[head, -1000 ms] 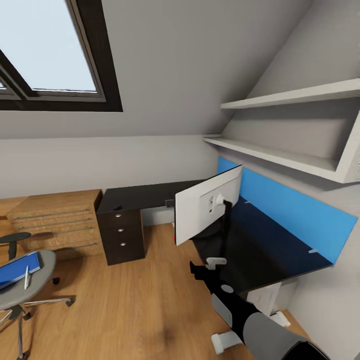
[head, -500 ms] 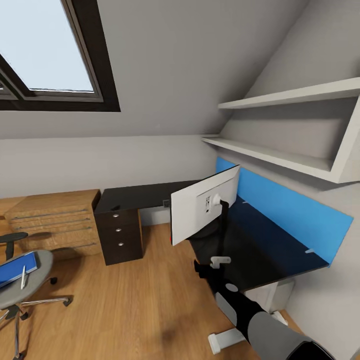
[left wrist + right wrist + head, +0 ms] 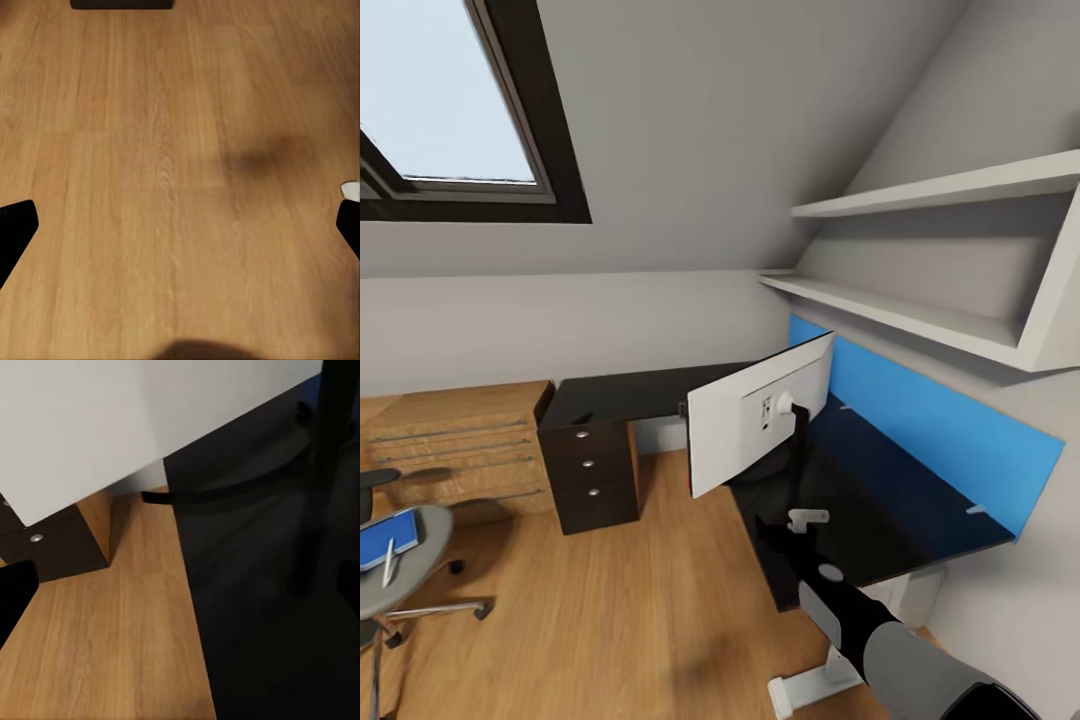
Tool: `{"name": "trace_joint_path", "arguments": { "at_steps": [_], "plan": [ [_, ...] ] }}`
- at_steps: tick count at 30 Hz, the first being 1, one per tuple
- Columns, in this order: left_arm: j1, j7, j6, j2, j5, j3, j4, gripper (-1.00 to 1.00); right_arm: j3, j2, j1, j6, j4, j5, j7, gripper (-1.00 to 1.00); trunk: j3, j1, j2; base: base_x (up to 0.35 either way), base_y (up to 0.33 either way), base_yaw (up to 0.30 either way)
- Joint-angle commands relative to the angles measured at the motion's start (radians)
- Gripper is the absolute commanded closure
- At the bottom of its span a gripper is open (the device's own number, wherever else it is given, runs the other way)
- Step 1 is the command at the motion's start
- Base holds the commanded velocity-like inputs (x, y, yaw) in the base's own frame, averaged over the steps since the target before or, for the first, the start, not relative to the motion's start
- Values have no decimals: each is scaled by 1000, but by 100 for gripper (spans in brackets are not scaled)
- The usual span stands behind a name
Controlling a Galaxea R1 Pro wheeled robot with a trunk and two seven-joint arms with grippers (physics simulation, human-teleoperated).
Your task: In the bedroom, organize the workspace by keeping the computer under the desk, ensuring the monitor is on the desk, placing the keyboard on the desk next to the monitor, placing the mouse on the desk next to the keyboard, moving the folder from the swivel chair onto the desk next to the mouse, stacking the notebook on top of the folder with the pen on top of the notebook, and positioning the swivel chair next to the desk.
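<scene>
The monitor [image 3: 755,420] stands on the black L-shaped desk [image 3: 880,500] with its white back toward me. My right gripper [image 3: 785,540] hovers at the desk's near edge, just below the monitor. In the right wrist view the monitor's back [image 3: 150,427] and its dark stand [image 3: 330,457] are close ahead, and the right gripper [image 3: 180,592] is open and holds nothing. The swivel chair [image 3: 405,565] is at the far left, carrying a blue flat folder or notebook [image 3: 385,540] with a pen [image 3: 388,562] on it. My left gripper [image 3: 180,232] is open over bare wooden floor [image 3: 172,150].
A dark drawer unit [image 3: 590,470] supports the desk's far wing, beside a wooden dresser [image 3: 455,450]. A blue panel [image 3: 920,410] backs the desk and white shelves [image 3: 920,320] hang above it. The desk's white foot [image 3: 810,685] lies on the floor near my arm.
The whole picture has shifted left, so the camera has turned right. The chair now sits at the picture's left edge. My right arm reaches slightly nearer the monitor stand.
</scene>
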Motion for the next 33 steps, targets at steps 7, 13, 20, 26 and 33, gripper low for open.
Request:
{"name": "trace_joint_path", "arguments": {
  "at_steps": [7, 13, 20, 26, 33],
  "plan": [
    [0, 0, -3, -2, 2, 1, 1, -100, 8, -2, -1, -60, 5, -10, -2, -100, 0, 1, -1, 169, -157, 0],
    [0, 1, -3, -1, 3, 2, 1, -100, 9, -2, -1, -68, 5, -10, -1, -100, 0, 1, -1, 35, -30, 0],
    [0, 1, -3, -2, 3, 2, 1, -100, 10, -4, -1, -70, 6, -10, -1, -100, 0, 1, -1, 5, -4, 0],
    [0, 1, -3, -2, 3, 2, 1, -100, 10, -4, -1, -70, 6, -10, -1, -100, 0, 1, -1, 0, 0, 0],
    [0, -1, -5, -2, 2, 2, 1, -100, 11, -4, -1, -77, 7, -9, -3, -100, 0, 1, -1, 0, 0, 0]
  ]
}}
